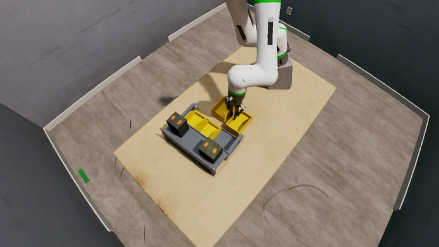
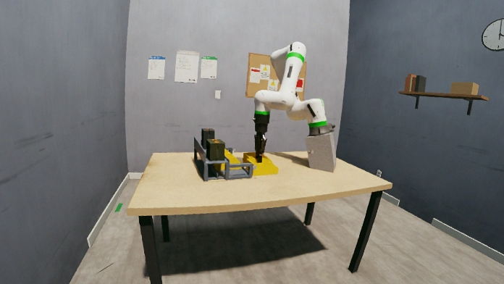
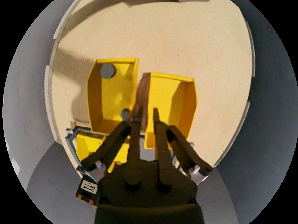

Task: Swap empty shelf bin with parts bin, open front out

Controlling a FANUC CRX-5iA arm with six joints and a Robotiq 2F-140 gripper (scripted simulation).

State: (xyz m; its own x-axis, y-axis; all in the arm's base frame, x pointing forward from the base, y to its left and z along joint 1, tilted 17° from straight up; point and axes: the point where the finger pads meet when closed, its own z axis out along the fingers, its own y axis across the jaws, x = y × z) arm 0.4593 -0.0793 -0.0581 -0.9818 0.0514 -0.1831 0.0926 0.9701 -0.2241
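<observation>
The empty yellow bin (image 1: pixel 242 120) (image 2: pixel 269 169) (image 3: pixel 170 97) stands upright on the table. The yellow bin with parts (image 1: pixel 219 110) (image 3: pixel 110 107) stands beside it, a narrow gap between them. It holds a larger grey round part (image 3: pixel 107 71) and a smaller grey part (image 3: pixel 125 114). My gripper (image 1: pixel 234 117) (image 2: pixel 259 159) (image 3: pixel 147 112) is slightly open, with a narrow space between its fingers. In the wrist view one finger is over the gap and the other over the inside of the empty bin, astride its side wall. I see no grip on the wall. The shelf (image 1: pixel 193 142) (image 2: pixel 206 171) has an empty spot at one end.
Two yellow bins (image 1: pixel 195 118) (image 1: pixel 209 128) sit side by side on the shelf's lower level. Two dark boxes (image 1: pixel 177 124) (image 1: pixel 210 150) stand on the upper board. The shelf's end frame (image 2: pixel 240 165) is close to the empty bin.
</observation>
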